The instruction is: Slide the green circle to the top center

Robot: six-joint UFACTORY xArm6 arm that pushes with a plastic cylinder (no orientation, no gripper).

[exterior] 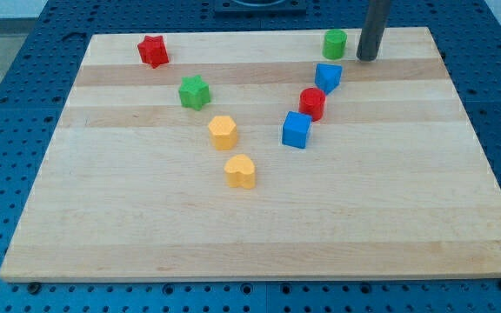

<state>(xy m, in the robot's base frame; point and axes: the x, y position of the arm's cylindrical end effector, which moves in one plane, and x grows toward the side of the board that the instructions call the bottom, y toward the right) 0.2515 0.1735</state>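
The green circle [335, 43] is a short green cylinder near the view's top edge of the wooden board [259, 226], right of centre. My tip [368, 57] is the lower end of a dark rod standing just to the right of the green circle, a small gap apart from it.
A blue block [328, 77] lies just below the green circle, with a red cylinder [312, 103] and a blue cube [296, 130] further down. A red star [153, 51] is at top left, a green star [195, 91] below it. Two yellow blocks [223, 131] [241, 171] sit mid-board.
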